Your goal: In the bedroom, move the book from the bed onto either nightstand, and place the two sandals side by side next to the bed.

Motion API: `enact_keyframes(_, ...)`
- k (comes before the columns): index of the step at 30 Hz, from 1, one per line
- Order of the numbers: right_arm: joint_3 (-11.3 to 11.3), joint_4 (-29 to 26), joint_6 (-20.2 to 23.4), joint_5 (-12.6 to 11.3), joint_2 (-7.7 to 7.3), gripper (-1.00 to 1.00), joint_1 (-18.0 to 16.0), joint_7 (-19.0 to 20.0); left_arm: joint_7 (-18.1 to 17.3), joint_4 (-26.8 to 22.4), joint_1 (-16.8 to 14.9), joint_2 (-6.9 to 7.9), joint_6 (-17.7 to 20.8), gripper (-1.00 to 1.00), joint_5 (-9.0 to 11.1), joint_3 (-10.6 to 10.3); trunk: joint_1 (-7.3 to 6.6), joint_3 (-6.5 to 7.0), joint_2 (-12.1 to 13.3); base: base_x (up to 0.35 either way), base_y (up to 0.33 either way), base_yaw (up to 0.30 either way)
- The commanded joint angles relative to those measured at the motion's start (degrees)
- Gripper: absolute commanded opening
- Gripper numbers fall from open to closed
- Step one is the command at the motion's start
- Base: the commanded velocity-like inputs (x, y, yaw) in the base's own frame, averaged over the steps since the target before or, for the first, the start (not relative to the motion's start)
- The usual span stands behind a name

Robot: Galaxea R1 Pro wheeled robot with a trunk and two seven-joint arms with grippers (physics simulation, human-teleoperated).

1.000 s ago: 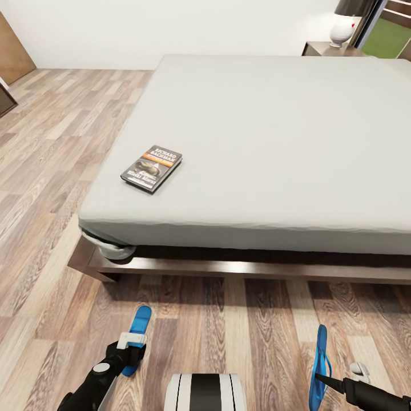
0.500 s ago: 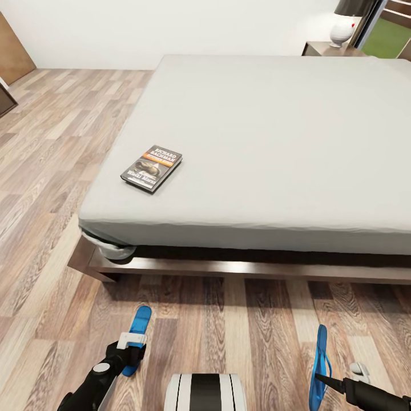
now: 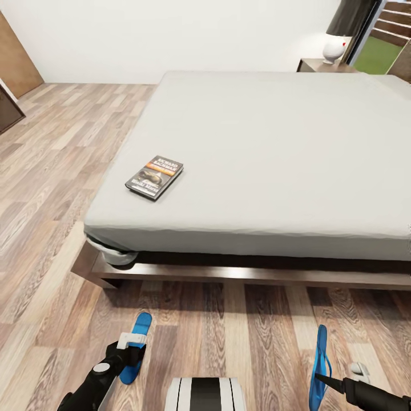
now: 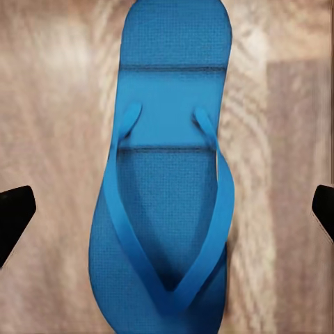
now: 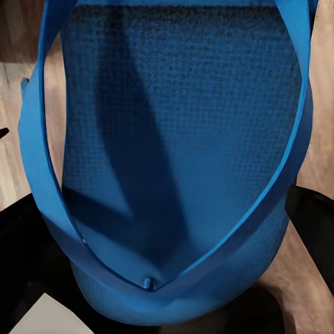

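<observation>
The book [image 3: 154,177] lies flat near the left front corner of the bed [image 3: 274,154], cover up. One blue sandal [image 3: 138,331] [image 4: 167,174] lies flat on the floor in front of the bed, straps up. My left gripper [image 3: 129,354] [image 4: 167,209] hovers over it, open, with a dark fingertip [image 4: 14,217] well clear on each side. The other sandal [image 3: 319,365] [image 5: 174,160] stands on edge off to the right, and my right gripper [image 3: 324,378] is shut on it. A nightstand [image 3: 319,64] shows beyond the bed's far right corner.
A white lamp [image 3: 333,48] stands on the nightstand. Wood-plank floor [image 3: 51,171] runs along the bed's left side to a brown door [image 3: 17,57] and a dark cabinet [image 3: 8,108]. The dark bed frame [image 3: 228,275] juts out low at the front.
The whole picture has shifted a little, so the camera has moved: the bed sits lower in view. Both arms, both sandals and the book keep their places.
</observation>
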Motion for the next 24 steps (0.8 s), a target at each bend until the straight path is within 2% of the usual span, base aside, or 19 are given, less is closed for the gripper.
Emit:
enact_keyframes(1,0.5,0.2,0.4,-0.6,0.01,-1.0,-0.1,0.3,-0.5,-0.1,0.0,-0.06,0.1,1.0,-0.6,0.5,-0.03,0.19,0.0,0.0,0.0,0.0)
enact_keyframes(15,0.5,0.2,0.4,-0.6,0.01,-1.0,-0.1,0.3,-0.6,-0.1,0.0,-0.06,0.2,1.0,-0.6,0.5,-0.06,0.42,0.0,0.0,0.0,0.0)
enact_keyframes(21,0.5,0.2,0.4,-0.6,0.01,-1.0,-0.1,0.3,-0.7,-0.1,0.0,-0.06,0.1,1.0,-0.6,0.5,-0.21,1.74,0.1,0.0,0.0,0.0)
enact_keyframes(24,0.5,0.2,0.4,-0.6,0.01,-1.0,-0.1,0.3,-0.8,-0.1,0.0,-0.05,0.1,1.0,-0.6,0.6,-0.21,1.74,0.1,0.0,0.0,0.0)
